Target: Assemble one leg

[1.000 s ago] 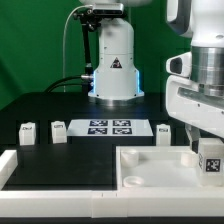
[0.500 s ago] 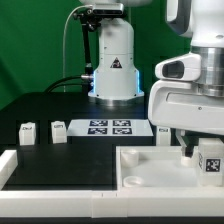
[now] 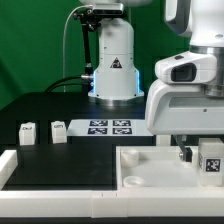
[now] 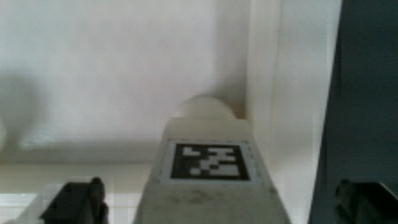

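One leg, a stubby white post with a black-and-white tag, stands on the large white panel at the exterior view's right edge. My gripper is down around it. In the wrist view the leg stands between the two dark fingers, with a gap on each side, so the gripper is open and not touching it. Two more legs stand on the black table at the exterior view's left.
The marker board lies mid-table in front of the arm's base. The panel has a round hole near its front corner. A white raised rim runs along the front left. The arm's body hides the table behind the panel.
The hand has turned in place around the leg. The leg on the panel has stayed in place.
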`<state>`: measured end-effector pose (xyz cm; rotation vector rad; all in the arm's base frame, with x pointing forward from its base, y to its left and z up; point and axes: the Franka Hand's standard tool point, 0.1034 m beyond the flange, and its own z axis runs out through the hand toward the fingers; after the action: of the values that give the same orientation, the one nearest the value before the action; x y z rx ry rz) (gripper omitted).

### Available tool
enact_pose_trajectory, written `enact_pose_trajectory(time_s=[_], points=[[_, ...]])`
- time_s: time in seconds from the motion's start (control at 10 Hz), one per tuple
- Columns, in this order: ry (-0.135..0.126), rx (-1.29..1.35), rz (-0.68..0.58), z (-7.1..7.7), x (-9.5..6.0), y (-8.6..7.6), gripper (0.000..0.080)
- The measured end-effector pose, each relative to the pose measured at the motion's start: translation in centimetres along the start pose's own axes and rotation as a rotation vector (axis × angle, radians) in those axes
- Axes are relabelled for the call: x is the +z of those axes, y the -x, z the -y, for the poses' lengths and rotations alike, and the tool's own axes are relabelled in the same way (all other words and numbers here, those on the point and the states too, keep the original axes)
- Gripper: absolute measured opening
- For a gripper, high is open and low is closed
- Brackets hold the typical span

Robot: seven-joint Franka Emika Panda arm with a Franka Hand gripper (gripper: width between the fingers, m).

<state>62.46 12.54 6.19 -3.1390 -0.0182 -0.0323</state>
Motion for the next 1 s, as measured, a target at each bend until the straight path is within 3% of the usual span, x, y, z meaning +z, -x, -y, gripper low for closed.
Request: enact_pose_trajectory(time_s=[0.1, 0.2, 0.3, 0.4, 0.6, 1.0], points=[[0.0, 0.0, 0.0, -0.01, 0.0, 0.0, 0.0526], [0.0, 0.0, 0.0, -0.01, 0.0, 0.0, 0.0526], [0.001, 0.001, 0.0, -0.11, -0.01, -0.03, 0.0374], [0.002, 0.006, -0.001, -0.26, -0.02, -0.06, 0.0288], [0.001, 0.071, -0.004, -0.18, -0.02, -0.08, 0.0288], [0.006, 0.452, -0.011, -0.79, -0.01, -0.08, 0.0288]])
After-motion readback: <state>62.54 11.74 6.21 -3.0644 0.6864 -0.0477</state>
